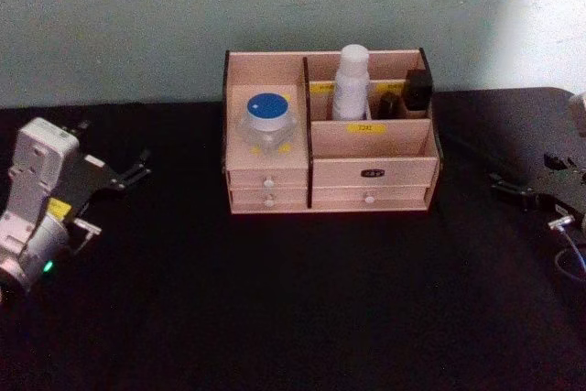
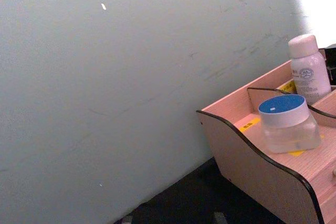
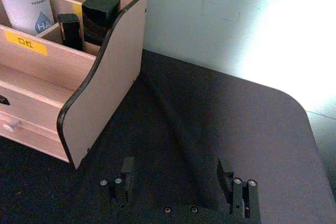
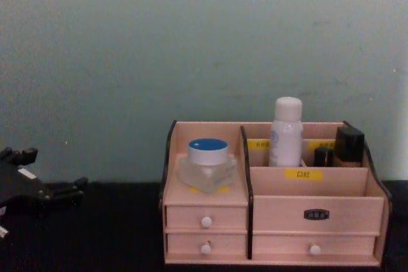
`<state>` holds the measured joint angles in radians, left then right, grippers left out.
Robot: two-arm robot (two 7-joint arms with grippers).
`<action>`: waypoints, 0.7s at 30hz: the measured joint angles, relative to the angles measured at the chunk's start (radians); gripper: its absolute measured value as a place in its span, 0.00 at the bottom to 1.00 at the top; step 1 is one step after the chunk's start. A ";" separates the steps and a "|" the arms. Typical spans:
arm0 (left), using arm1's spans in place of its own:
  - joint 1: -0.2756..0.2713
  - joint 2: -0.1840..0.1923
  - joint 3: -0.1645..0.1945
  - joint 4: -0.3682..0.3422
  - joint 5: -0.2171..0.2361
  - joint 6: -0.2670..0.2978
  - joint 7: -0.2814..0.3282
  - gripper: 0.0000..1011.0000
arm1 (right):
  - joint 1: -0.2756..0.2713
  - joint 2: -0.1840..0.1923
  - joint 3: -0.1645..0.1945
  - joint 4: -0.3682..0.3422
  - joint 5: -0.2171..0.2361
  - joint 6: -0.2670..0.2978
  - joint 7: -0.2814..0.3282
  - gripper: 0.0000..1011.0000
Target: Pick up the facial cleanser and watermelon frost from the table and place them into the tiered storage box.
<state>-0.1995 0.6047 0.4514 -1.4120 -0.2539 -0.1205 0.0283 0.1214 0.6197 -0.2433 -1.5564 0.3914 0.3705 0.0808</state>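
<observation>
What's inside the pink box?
In the tiered storage box stand the facial cleanser, the watermelon frost and two small dark bottles. The closed drawers hide their insides.

Pale blue-green wall [image 4: 127, 49], black table [image 1: 293, 309], bright light at right.

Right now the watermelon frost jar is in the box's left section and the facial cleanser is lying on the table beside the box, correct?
Not quite. The facial cleanser stands upright in a rear compartment of the tiered storage box, as the head view shows. The watermelon frost is in the left section.
</observation>
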 joint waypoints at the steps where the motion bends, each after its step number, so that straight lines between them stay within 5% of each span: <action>1: 0.000 0.000 0.000 0.000 0.000 0.000 0.000 0.99 | 0.000 0.000 0.000 0.000 0.000 0.000 0.000 0.99; 21: 0.000 0.000 0.000 0.000 0.000 0.000 0.000 0.99 | 0.000 0.000 0.000 0.000 0.000 0.000 0.000 0.99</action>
<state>-0.1995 0.6047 0.4514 -1.4120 -0.2539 -0.1205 0.0283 0.1214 0.6197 -0.2433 -1.5564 0.3915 0.3705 0.0807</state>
